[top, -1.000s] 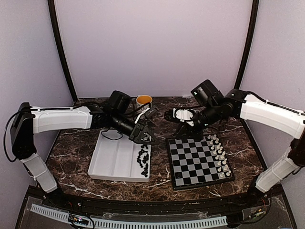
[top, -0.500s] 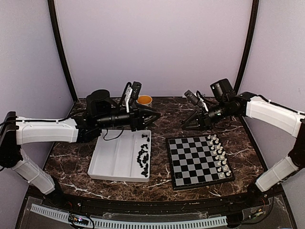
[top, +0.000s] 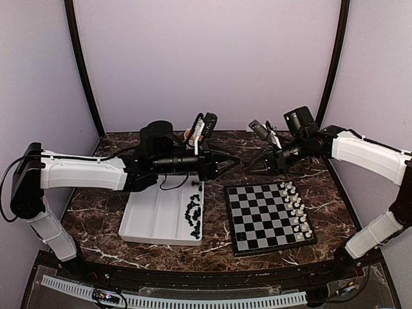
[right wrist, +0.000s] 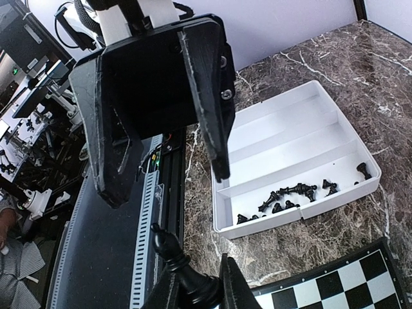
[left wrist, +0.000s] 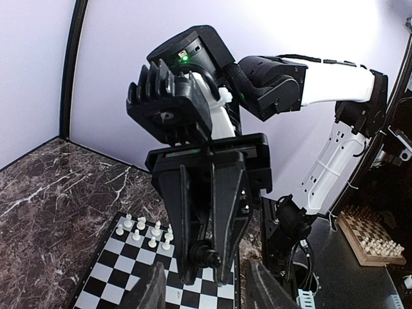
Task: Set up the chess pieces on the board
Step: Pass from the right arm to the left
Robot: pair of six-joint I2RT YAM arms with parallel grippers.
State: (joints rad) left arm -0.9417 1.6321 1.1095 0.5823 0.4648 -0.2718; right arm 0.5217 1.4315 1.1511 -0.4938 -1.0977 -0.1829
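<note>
My left gripper (top: 230, 162) reaches out level to the right, above the gap between tray and board, and its jaws stand open and empty (left wrist: 209, 291). Facing it tip to tip, my right gripper (top: 252, 165) is shut on a black chess piece (right wrist: 168, 248), bishop-shaped. That piece (left wrist: 205, 255) sticks out toward the left gripper's spread fingers (right wrist: 206, 103). The board (top: 267, 217) lies flat at the right. White chess pieces (top: 296, 209) line its right edge. Several black chess pieces (top: 193, 214) lie loose in the tray.
The white compartmented tray (top: 158, 215) sits left of the board. An orange mug (top: 189, 134) stands at the back, half hidden behind the left wrist. A perforated rail (right wrist: 145, 232) runs along the table's near edge. Purple walls close in behind and on both sides.
The left gripper rose from the tray, turned level and moved right toward the right gripper. The right gripper lifted from the board's far edge and now points left with the black piece.
</note>
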